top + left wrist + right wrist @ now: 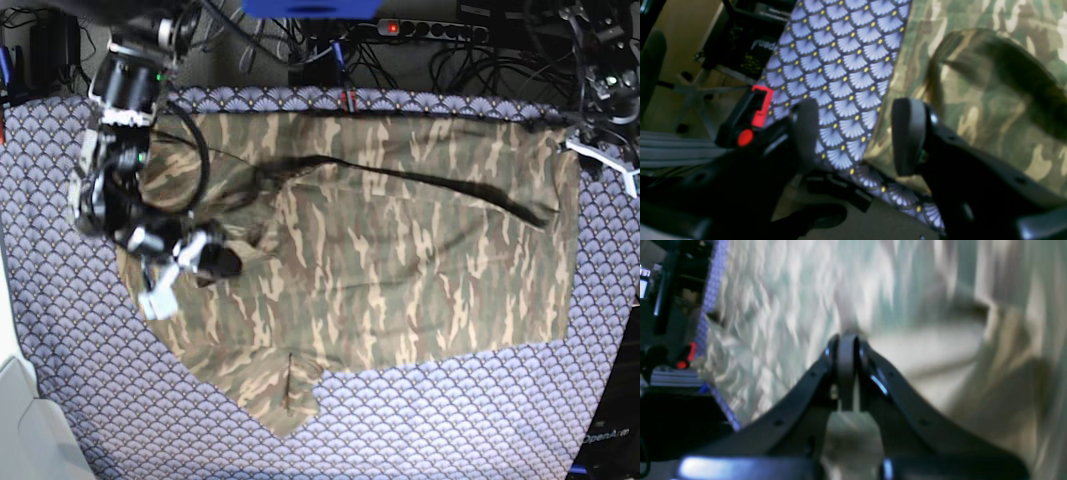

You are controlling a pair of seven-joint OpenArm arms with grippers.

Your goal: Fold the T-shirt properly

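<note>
Purple scallop-patterned tablecloth [90, 400] covers the whole surface, and across its middle lies the T-shirt [400, 260], spread wide in olive, tan, brown and cream camouflage streaks. In the base view it reaches from the upper left of the frame almost to the right edge, lying mostly flat. A long dark crease runs diagonally from the upper middle down toward the right. One sleeve [280, 390] juts toward the bottom centre, with a short dark seam line showing on it. At the left side the cloth is bunched and rumpled.

Over that bunched left part sits the right gripper [846, 340], and in its wrist view the jaws are pressed together; pale blurred fabric fills the frame in front of and beneath them, though whether any cloth is caught between them I cannot tell. In the base view the same gripper [205, 255] is low over the shirt's crumpled part.

At the far right of the base view, the left arm [600, 90] is at the surface's edge. Its wrist view shows the left gripper [855, 133] with jaws partly open, nothing between them, above the shirt's edge where it meets the tablecloth. A folded-over flap of camouflage [990, 76] lies to the right. A red-and-black clamp [751, 116] grips the surface's edge at left.
</note>
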